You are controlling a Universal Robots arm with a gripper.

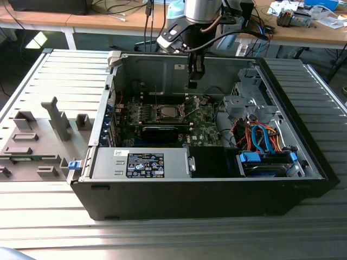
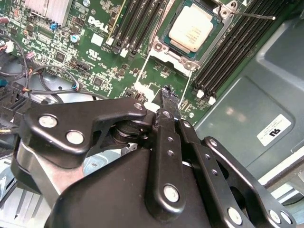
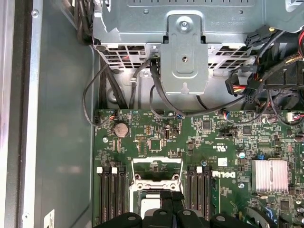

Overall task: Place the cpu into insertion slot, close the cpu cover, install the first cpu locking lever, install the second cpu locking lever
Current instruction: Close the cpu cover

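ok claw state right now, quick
claw: closed, nothing seen held in it

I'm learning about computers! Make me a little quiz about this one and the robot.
1. True or false: the cpu already lies in the insertion slot.
2. The cpu cover is: A) shut over the cpu, B) swung open, away from the cpu, C) lying outside the case.
3. Fill in the colour: the gripper hangs over the ____ circuit board.
Key: 1 true; 2 B; 3 green.
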